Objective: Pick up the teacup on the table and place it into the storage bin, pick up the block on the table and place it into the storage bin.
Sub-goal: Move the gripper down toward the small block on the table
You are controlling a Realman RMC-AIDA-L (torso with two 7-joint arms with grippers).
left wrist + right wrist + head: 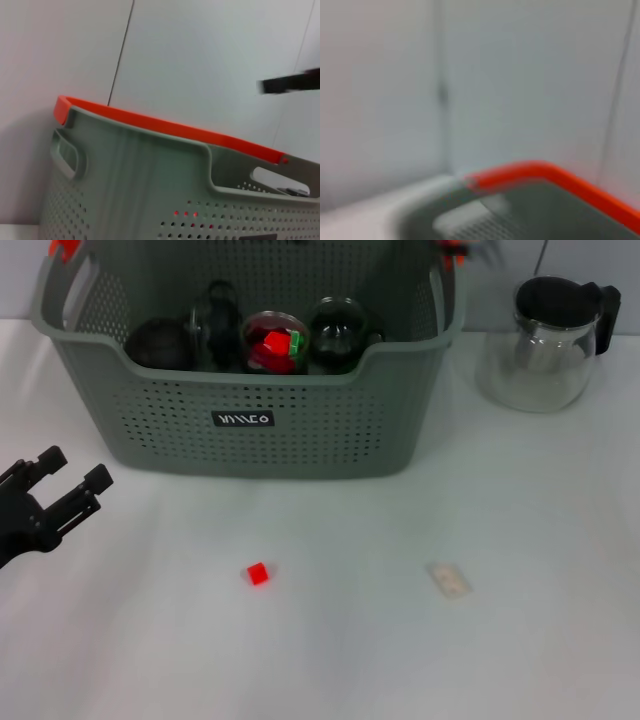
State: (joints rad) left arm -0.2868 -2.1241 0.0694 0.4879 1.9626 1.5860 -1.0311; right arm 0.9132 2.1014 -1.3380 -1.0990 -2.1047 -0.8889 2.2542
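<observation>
- Grey perforated plastic makes up the big storage bin (300, 430), with orange handle clips at its far corners and a small black label on its near wall; it stands at the far middle of the table (520, 640).
- Inside the bin sit several dark, glossy glass teacups (338, 332); one clear cup among them (274, 340) holds red and green blocks. Judging by that, the teacup half of the task looks done, since no cup is left on the table.
- The small red cube-shaped block (258, 574) lies alone on the white table, near and slightly left of centre, well apart from the bin, so I would say that half is yet to do.
- The left gripper (62, 488), black and angular, hovers at the near left, well apart from the block, its jaws apart and holding nothing.
- The right gripper is not visible in the head view, so I cannot tell how its jaws stand; its wrist camera shows only a blurred orange rim of the bin.
- A clear glass teapot with a black lid and handle (545, 340) stands at the far right, just beside the bin.
- A small pale flat rectangular packet (449, 579) lies on the table, near right.
</observation>
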